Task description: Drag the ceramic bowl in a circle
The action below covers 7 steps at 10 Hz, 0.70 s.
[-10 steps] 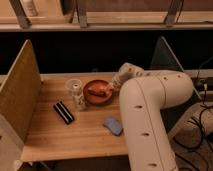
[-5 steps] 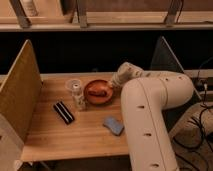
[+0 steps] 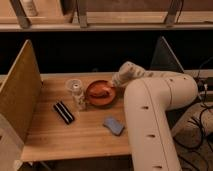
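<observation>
Your claw [image 3: 114, 85] is pinched shut on the rim of the bowl [image 3: 99, 94], which has a reddish patch inside, with a clear cup [image 3: 73, 84] farther left.

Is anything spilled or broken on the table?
No, nothing looks odd. The bowl is tilted up at its right rim, the cup stands upright beside it, and nothing is spilled. The gripper is shut at the bowl's rim.

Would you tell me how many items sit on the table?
5: cup back left, small bottle before it, bowl at centre with the gripper at its right rim, black bar left, blue pad front. Arm may hide more.
</observation>
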Tool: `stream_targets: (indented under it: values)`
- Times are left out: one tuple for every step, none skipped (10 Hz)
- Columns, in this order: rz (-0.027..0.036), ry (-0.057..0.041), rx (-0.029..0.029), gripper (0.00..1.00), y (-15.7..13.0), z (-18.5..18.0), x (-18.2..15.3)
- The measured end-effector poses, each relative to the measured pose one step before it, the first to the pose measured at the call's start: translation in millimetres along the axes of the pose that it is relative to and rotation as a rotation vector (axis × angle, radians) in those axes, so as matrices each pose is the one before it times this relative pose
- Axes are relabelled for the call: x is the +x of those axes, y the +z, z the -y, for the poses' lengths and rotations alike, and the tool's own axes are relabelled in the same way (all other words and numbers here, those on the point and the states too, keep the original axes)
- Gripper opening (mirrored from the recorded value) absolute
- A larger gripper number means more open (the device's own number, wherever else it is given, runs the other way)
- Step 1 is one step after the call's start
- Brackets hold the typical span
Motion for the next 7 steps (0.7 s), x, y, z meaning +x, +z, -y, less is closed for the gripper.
stream_targets:
  values:
    - [0.00673, 0.00407, -0.02917, 0.0, -8.05, -11.68, -3.71]
    - [0.00905, 0.00266, -0.0433, 0.0, -11.63, -17.33, -3.75]
    - [0.01565, -0.00545, -0.04609, 0.0, -8.81, -18.27, -2.87]
    - [0.00614, -0.00564, -0.01712, 0.0, -2.14, -6.69, 0.7]
    - [0.00524, -0.01686, -0.02283, 0.0, 1.16, -9.21, 7.47]
    - [-0.00593, -0.02279, -0.00324, 0.0, 7.87, -0.2, 15.63]
    - [-0.00916, -0.01063, 0.0095, 0.0, 6.84, 4.89, 10.75]
